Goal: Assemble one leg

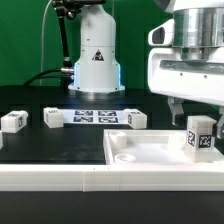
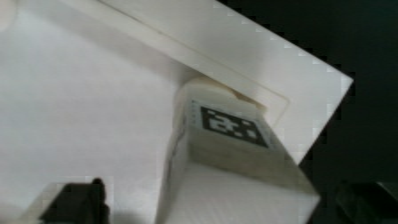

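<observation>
A leg (image 1: 200, 135), a small white block with a black-and-white tag, stands upright on the corner of the large flat white panel (image 1: 140, 152) at the exterior view's right. My gripper (image 1: 199, 112) hangs just above it, open, with one dark finger (image 1: 176, 108) beside the leg's top. In the wrist view the leg (image 2: 231, 140) lies between my fingers (image 2: 75, 200), with a gap on that side, and its far end meets the panel's corner (image 2: 107, 90). The gripper (image 2: 221, 205) holds nothing.
Four more tagged legs lie on the black table: three at the left (image 1: 13, 121) (image 1: 52, 118) and one near the middle (image 1: 136, 119). The marker board (image 1: 95, 116) lies before the robot base (image 1: 95, 60). A long white bar (image 1: 90, 176) runs along the front.
</observation>
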Tool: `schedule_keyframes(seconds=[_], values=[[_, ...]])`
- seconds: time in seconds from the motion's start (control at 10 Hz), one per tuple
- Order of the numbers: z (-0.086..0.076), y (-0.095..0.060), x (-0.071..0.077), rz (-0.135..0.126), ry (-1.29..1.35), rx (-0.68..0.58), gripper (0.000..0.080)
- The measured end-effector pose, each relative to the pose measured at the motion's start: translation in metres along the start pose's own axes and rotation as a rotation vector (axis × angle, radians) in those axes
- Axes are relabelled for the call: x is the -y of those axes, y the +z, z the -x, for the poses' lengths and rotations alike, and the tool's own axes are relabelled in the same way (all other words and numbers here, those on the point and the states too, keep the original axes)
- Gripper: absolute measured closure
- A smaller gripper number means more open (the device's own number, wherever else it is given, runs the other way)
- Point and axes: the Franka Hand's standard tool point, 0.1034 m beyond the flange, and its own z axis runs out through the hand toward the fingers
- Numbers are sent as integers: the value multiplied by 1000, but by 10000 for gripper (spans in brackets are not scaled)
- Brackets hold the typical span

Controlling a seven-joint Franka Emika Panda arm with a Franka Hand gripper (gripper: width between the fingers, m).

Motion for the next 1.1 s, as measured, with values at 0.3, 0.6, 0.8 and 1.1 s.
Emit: schedule_keyframes(seconds=[0.3,0.6,0.8,1.1], values=[[5,1,3,-4,-284,1,151],[5,0,4,-8,-553,-4,151],[5,0,4,-8,-696,-8,151],[3,-2,5,-1,-896,-16,151]])
